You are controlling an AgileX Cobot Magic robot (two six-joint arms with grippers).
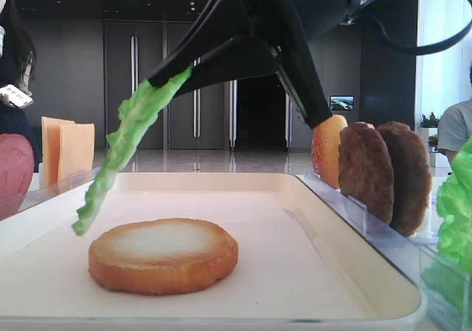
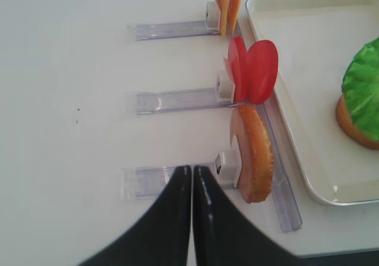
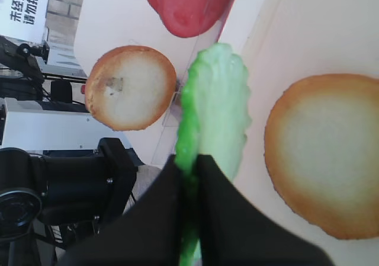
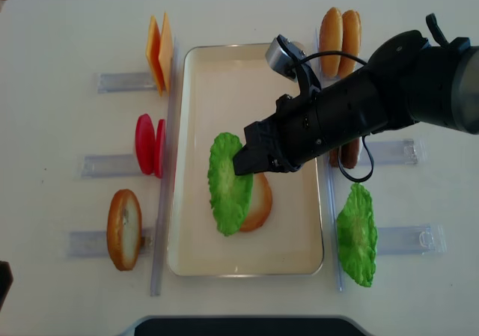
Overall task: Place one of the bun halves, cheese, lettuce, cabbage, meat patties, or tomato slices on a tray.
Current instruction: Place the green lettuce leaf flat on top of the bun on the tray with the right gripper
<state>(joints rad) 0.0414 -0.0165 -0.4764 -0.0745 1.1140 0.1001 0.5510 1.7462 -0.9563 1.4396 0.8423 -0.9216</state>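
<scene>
Jaws pinch frilly bright-green lettuce [image 1: 122, 150] hanging tilted over tray [image 1: 310, 272].

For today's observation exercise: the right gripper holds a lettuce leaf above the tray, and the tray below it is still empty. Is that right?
Not quite. The right gripper does hold the lettuce leaf above the tray, but the tray is not empty: a bun half already lies on it, as the exterior high view shows.

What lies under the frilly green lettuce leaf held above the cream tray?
A round golden bun half lying flat on the cream tray, partly covered from above by the lettuce leaf; the side view shows nothing else beneath.
</scene>
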